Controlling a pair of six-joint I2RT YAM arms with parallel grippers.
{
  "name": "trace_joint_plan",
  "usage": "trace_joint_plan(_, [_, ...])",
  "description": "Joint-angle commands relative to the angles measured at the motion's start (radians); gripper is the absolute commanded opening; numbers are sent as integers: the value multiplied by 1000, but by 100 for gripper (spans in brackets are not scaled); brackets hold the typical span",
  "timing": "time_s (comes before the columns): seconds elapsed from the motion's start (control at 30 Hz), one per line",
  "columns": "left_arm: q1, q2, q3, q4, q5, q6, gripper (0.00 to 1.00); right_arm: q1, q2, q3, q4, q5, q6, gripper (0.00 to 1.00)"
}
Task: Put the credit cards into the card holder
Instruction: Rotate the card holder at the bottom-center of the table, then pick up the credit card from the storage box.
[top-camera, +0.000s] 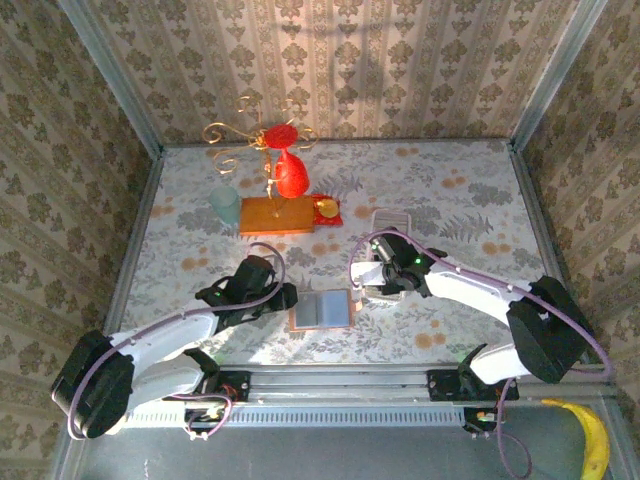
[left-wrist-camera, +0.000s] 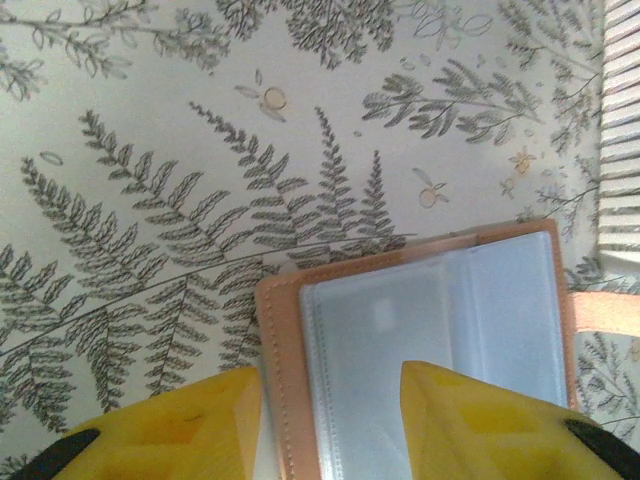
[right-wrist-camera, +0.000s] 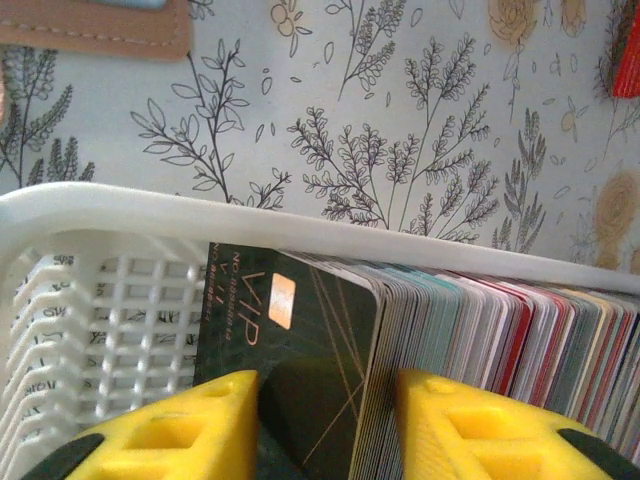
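Note:
The tan card holder (top-camera: 320, 310) lies open on the table, its clear sleeves facing up. My left gripper (left-wrist-camera: 330, 400) is open over the card holder's (left-wrist-camera: 278, 330) left edge, with one finger over the table and the other over the sleeves. The credit cards (right-wrist-camera: 480, 320) stand packed in a white tray (right-wrist-camera: 200, 205). A black VIP card (right-wrist-camera: 300, 330) leans at the front of the stack. My right gripper (right-wrist-camera: 328, 400) reaches down into the tray. Its jaws stand narrowly apart, astride the black card and a few cards behind it. In the top view the right gripper (top-camera: 362, 280) is just right of the holder.
An orange wooden block (top-camera: 275, 218) carrying a red vase (top-camera: 290, 178) stands at the back. A pale cup (top-camera: 225, 205) is to its left and a small red packet (top-camera: 328, 210) to its right. A white ribbed thing (top-camera: 392, 217) lies behind the right arm. The tray's end (left-wrist-camera: 622, 120) is close to the holder.

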Motion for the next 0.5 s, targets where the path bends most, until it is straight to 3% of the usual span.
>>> trace_joint_plan(0.0, [5, -12, -14, -33, 2, 11, 41, 3, -14, -9, -16, 51, -10, 36])
trace_joint_plan(0.47, [-3, -16, -14, -30, 9, -1, 38, 19, -141, -25, -49, 57, 41, 22])
